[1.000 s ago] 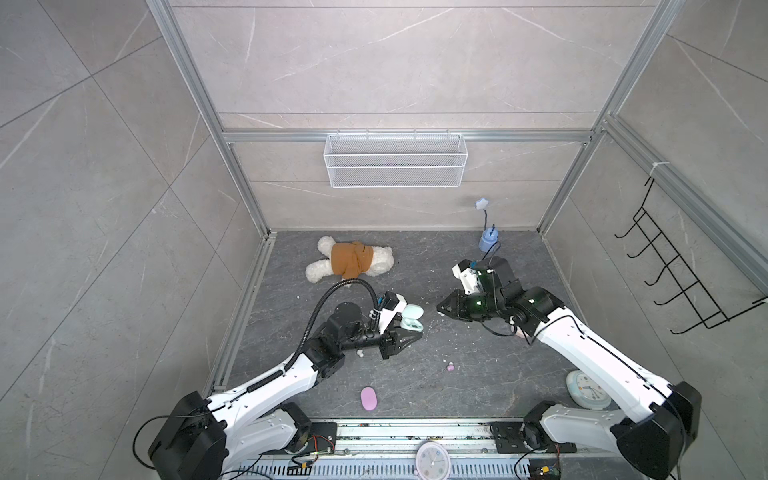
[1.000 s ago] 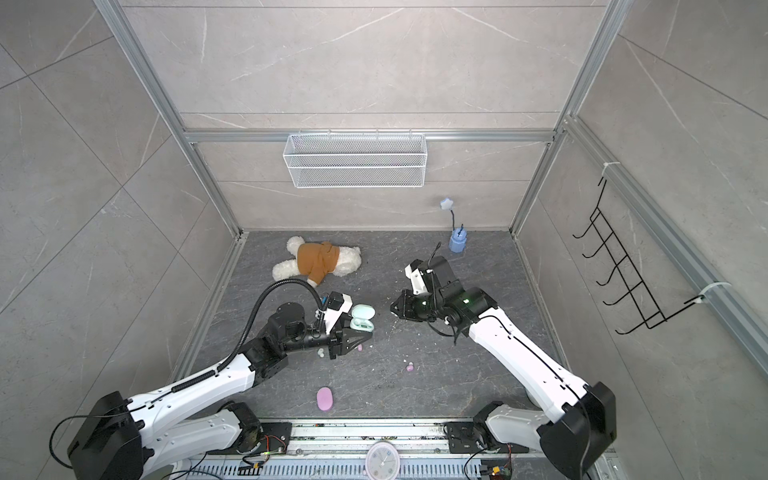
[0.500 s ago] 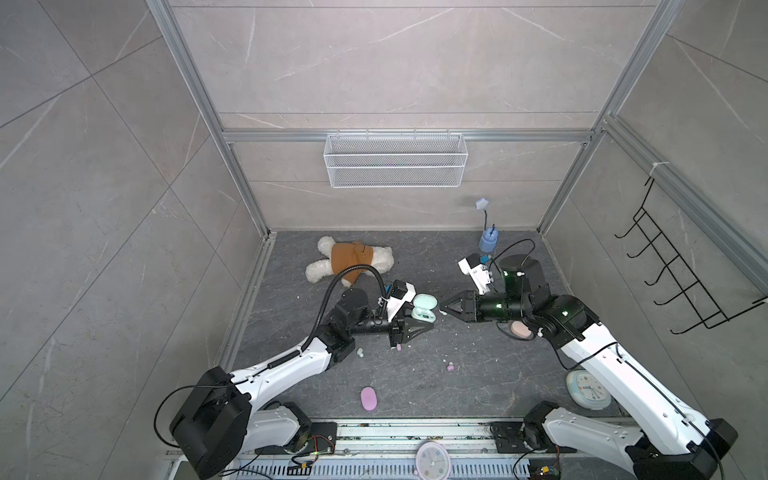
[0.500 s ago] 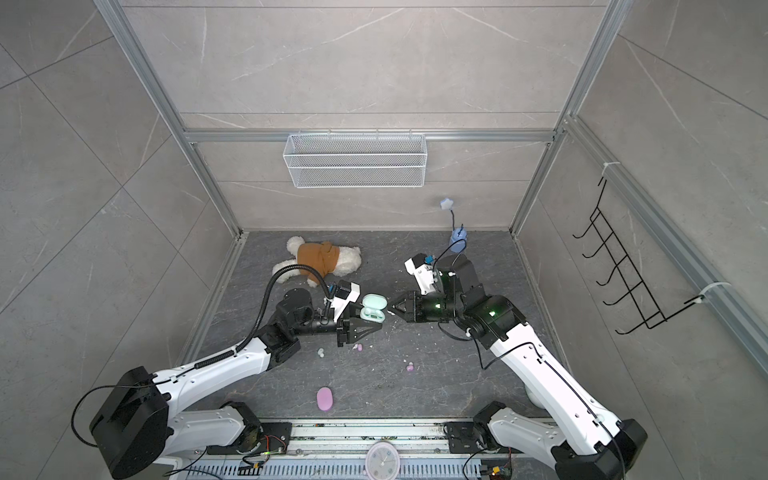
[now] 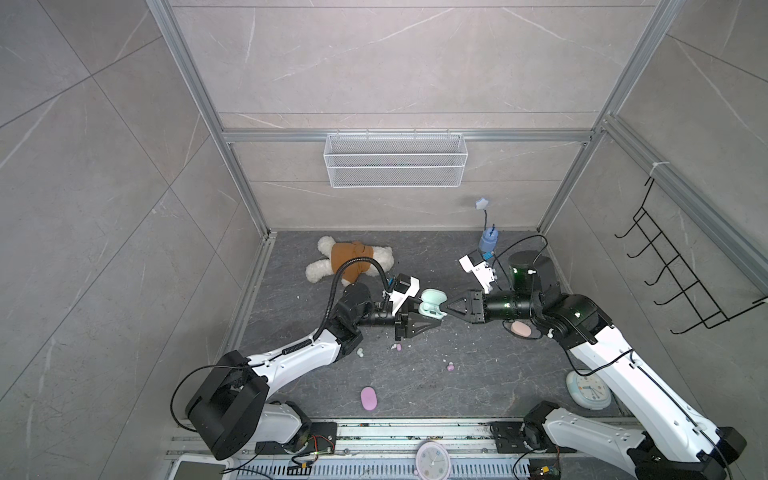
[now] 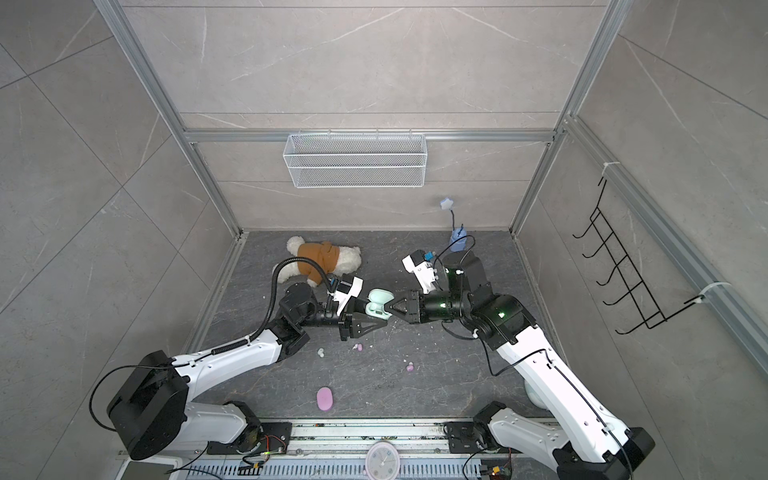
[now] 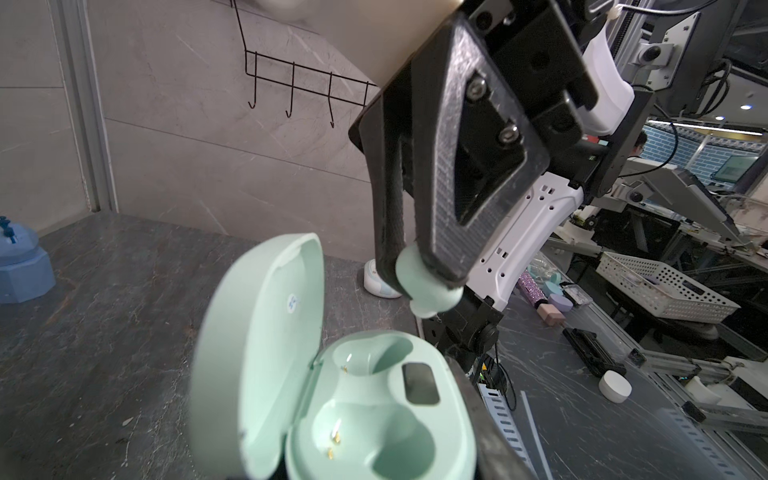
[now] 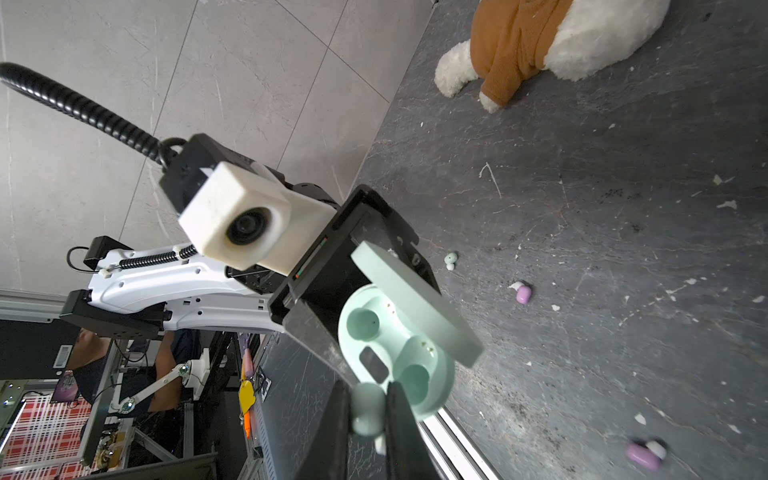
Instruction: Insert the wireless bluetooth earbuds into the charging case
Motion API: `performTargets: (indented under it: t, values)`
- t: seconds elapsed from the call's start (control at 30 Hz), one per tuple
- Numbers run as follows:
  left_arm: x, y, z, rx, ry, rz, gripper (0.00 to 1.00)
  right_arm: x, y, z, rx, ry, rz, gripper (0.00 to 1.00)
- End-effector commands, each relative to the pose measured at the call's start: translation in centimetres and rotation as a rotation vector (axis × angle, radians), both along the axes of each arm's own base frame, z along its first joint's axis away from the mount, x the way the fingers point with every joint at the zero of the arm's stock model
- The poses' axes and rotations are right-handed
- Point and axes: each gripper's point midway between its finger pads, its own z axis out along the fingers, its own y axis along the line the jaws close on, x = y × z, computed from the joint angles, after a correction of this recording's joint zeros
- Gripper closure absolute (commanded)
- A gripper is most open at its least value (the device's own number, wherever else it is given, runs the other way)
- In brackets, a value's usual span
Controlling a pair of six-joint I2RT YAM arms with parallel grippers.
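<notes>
1. The left gripper [image 5: 428,316] is clamped on the base of the mint charging case [image 5: 430,306], which is held near the middle of the scene and appears lifted off the floor [image 5: 457,395].
2. The case's lid [image 7: 257,332] is swung open on the far side. Both wells are seen empty in the left wrist view, the right well [image 7: 370,357] and the left well [image 7: 374,432].
3. The right gripper [image 5: 444,309] is closed on 1 mint earbud [image 7: 430,289], which is pinched between the fingertips [image 8: 338,424].
4. The held bud is placed at the case's right end, just above and beside the rim, apart from the well floor. Whether the rim is being brushed cannot be told.
5. The case's long axis is laid left to right, along the line between the 2 grippers, so the wells are set one beyond the other and the right well is nearer the held bud. The coming move is judged to turn on this: a short travel leftward and down into the right well is called for, with the bud's pale tip turned toward the contacts.
6. A slip is judged possible, since the bud is gripped only at the fingertip ends.
7. On the floor nearer than the case, a loose mint earbud [image 5: 360,352] is seen beside the left arm. A lilac earbud [image 5: 398,347] lies slightly left of the case and a second lilac earbud [image 5: 449,366] slightly right.
8. A closed lilac case [image 5: 369,398] is left near the front, and a peach case [image 5: 520,329] lies under the right arm.
</notes>
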Motion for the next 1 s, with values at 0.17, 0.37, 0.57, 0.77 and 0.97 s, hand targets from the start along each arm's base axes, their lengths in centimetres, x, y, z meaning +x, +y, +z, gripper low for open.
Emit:
performTargets:
  t: [0.17, 0.37, 0.57, 0.77, 0.97]
  values:
    - [-1.0, 0.4, 3.9, -0.100, -0.101, -0.048, 0.80, -0.1, 0.1, 1.2, 0.021, -0.024, 0.018, 0.89]
    - [-1.2, 0.3, 3.7, -0.096, -0.101, -0.055, 0.80, 0.1, 0.4, 1.9, 0.043, -0.032, 0.016, 0.89]
    - [-1.4, 0.1, 3.5, -0.089, -0.101, -0.060, 0.80, 0.3, 0.7, 2.3, 0.061, -0.035, 0.020, 0.89]
    - [-1.5, 0.2, 3.7, -0.093, -0.108, -0.058, 0.79, 0.5, 0.8, 1.6, 0.045, -0.016, 0.025, 0.89]
    - [-1.7, 0.4, 4.0, -0.096, -0.119, -0.051, 0.79, 0.4, 0.8, 0.4, 0.028, 0.013, 0.027, 0.89]
